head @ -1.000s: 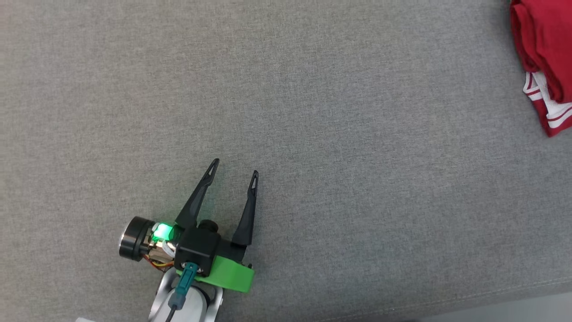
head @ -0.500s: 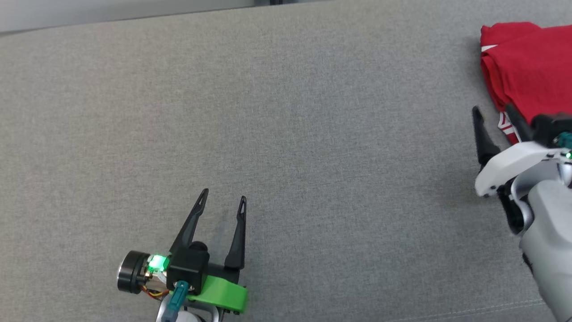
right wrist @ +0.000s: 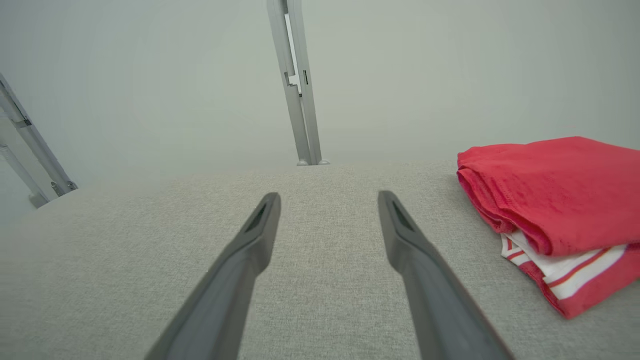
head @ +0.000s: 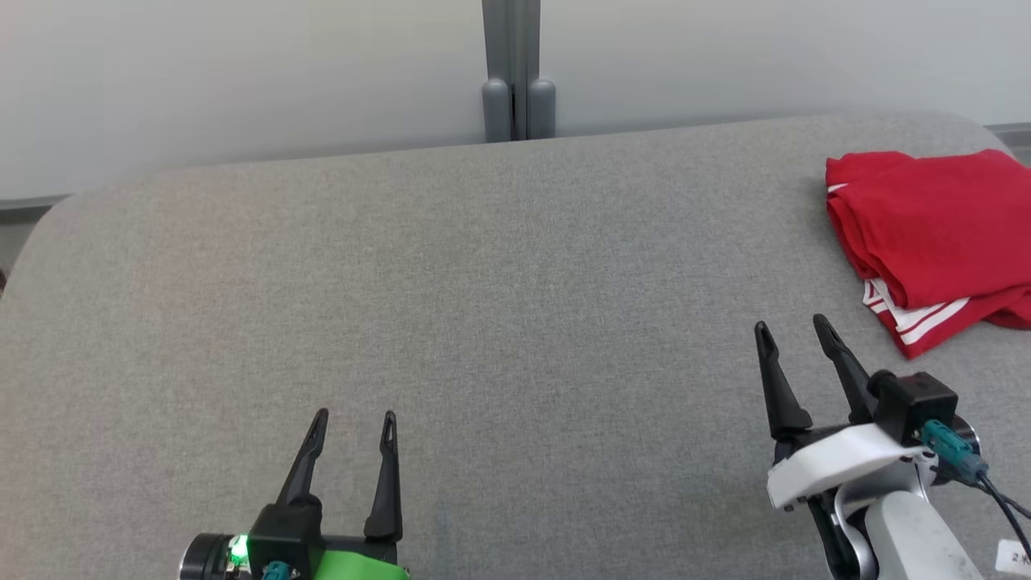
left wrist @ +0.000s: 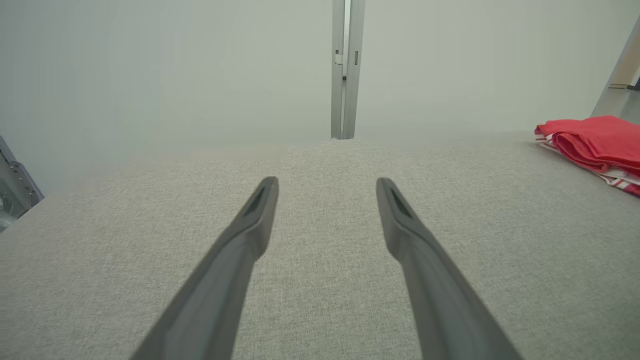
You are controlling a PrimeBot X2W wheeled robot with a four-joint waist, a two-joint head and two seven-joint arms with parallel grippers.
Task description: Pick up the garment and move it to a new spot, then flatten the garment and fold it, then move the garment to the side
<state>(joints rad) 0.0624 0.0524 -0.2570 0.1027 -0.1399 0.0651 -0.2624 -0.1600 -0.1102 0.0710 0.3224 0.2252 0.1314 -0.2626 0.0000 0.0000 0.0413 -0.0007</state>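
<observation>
Garment [head: 926, 234] lies folded at two o'clock on the cushion [head: 483, 282], red with white stripes showing at its near edge, close to the cushion's right end. Right gripper [head: 789, 324] hovers at five o'clock, near the fold but apart from it, jaws spread and empty. Left gripper [head: 355, 415] sits at seven o'clock, well apart from the cloth, jaws likewise spread and empty. Folding and the move aside look done, so the step in hand is probably a clean retreat. Draw the right fingers straight back towards six o'clock, clear of the striped hem, so nothing snags the stack.
</observation>
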